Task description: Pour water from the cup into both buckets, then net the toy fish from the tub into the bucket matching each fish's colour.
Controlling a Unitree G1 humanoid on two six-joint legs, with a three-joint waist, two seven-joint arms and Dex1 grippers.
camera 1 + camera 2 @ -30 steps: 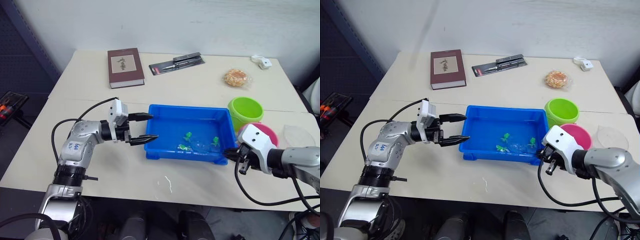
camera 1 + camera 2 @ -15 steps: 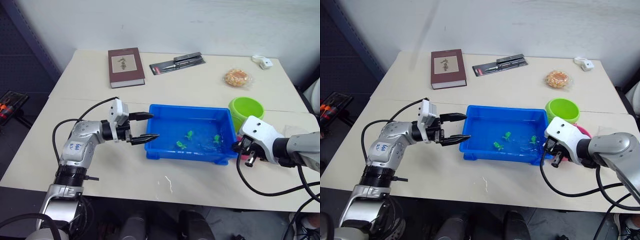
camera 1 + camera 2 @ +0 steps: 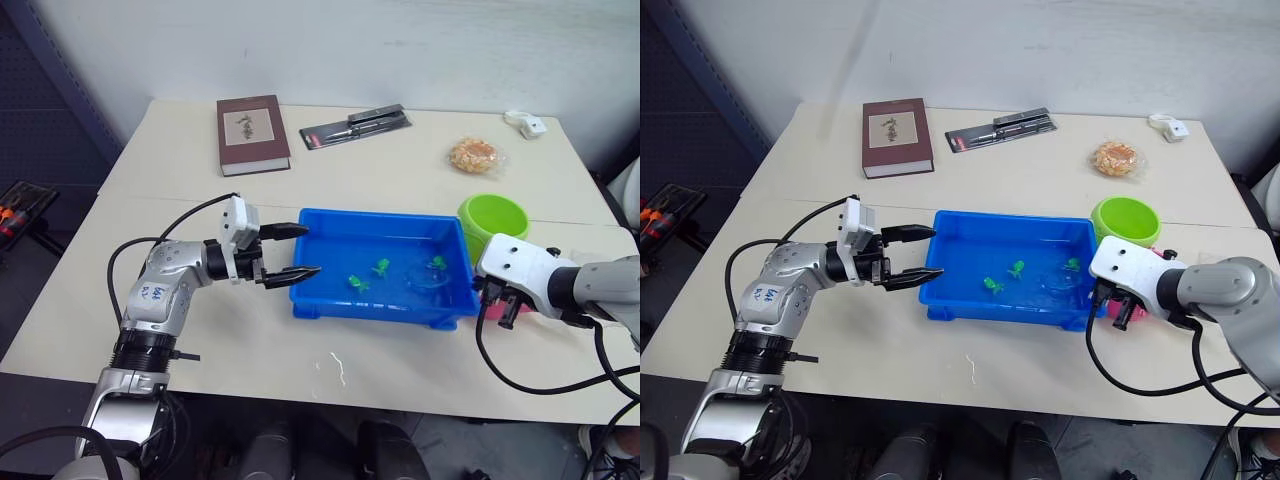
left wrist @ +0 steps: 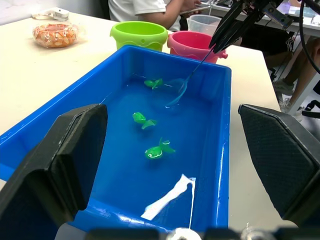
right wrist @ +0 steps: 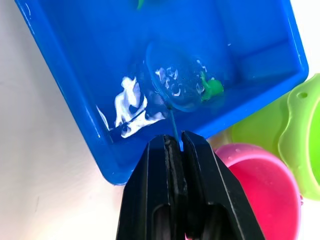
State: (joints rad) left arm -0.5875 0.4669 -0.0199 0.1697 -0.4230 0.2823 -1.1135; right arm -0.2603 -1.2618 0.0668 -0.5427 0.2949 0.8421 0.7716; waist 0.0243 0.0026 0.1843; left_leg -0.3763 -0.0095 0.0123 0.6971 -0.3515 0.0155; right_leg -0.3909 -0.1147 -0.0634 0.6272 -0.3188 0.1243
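Right gripper (image 5: 175,145): fingers pinch net (image 5: 172,82) handle, hoop in tub (image 3: 330,300) at 3 o'clock end beside green fish (image 5: 211,88); left gripper (image 3: 300,252): fingers spread at tub's 9 o'clock rim

Beige table (image 3: 400,185) vs pale wall (image 3: 400,50), dark floor (image 3: 40,300)

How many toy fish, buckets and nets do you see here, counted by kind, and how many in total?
Green toy fish: 3, in the blue tub
Buckets: 2: green bucket, pink bucket
Net: 1, held by the right gripper
Total: 6
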